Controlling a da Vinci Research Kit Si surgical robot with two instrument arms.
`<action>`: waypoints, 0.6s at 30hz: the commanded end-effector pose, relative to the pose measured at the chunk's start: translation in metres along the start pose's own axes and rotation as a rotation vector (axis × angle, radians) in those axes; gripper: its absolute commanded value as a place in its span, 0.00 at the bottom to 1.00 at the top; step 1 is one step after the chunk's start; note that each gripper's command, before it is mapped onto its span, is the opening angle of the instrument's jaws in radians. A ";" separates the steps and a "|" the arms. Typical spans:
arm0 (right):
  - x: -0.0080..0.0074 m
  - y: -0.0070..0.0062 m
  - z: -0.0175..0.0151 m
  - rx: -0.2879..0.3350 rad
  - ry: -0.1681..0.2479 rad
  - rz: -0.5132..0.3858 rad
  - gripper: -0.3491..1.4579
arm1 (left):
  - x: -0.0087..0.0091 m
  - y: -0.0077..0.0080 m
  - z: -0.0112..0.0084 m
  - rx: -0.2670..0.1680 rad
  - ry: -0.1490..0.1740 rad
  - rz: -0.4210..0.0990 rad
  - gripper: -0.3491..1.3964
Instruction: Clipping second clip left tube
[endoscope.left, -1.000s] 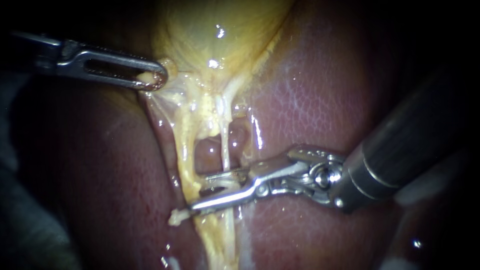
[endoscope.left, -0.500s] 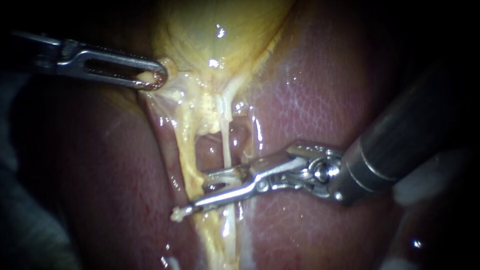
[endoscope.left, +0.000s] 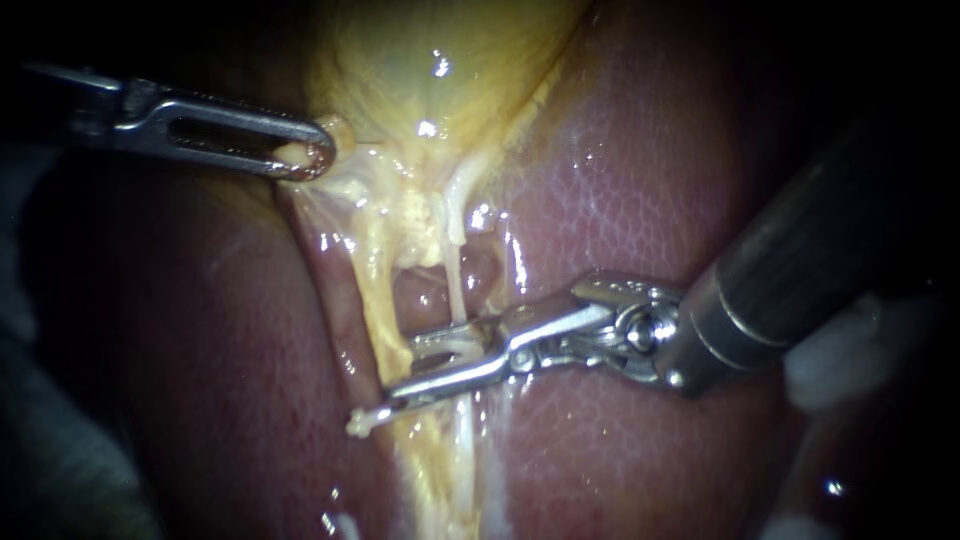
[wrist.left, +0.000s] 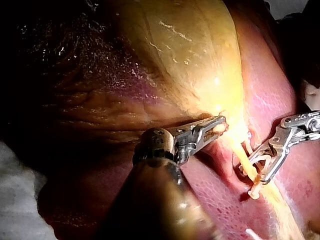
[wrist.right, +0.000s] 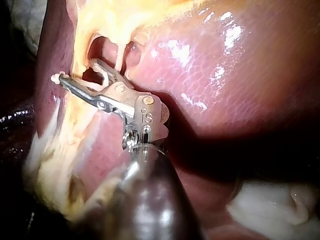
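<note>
The right instrument (endoscope.left: 405, 375), a dark shaft ending in a slim silver hinged tool, is lying across the pink, mottled liver (endoscope.left: 620, 200). Its tool is released: a gap is showing between the two jaws and nothing is being clamped yet. The left tube (endoscope.left: 372, 300), a pale yellow glistening band, is running down from the gallbladder's neck in the endoscope view. Its long axis is lying roughly crosswise to the jaws, and it is passing through the gap near their tips. A small white nub (endoscope.left: 357, 422) is sticking out beyond the longer jaw's tip; whether it is clip or tissue I cannot tell. The thin white right tube (endoscope.left: 456, 295) is crossing nearer the hinge. Further out, the left instrument (endoscope.left: 312, 157), a grey tool with slotted jaws, is clenching a fold at the neck of the yellow, bulging gallbladder (endoscope.left: 440, 60), well apart from the clipping site. The right instrument is the nearer one. Closing probably depends on the jaws sitting square to the left tube with only that tube inside.
</note>
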 end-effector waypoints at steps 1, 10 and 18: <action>0.0000 0.0000 0.0000 0.000 -0.001 0.000 0.44 | 0.0000 0.0000 0.0000 0.000 0.000 0.000 0.00; -0.0001 -0.0002 0.0002 0.010 0.010 -0.018 0.44 | 0.0000 0.0000 0.0000 0.000 0.000 0.000 0.00; 0.0003 -0.0002 0.0011 0.048 0.055 -0.016 0.44 | 0.0000 0.0000 0.0001 0.000 0.000 0.000 0.00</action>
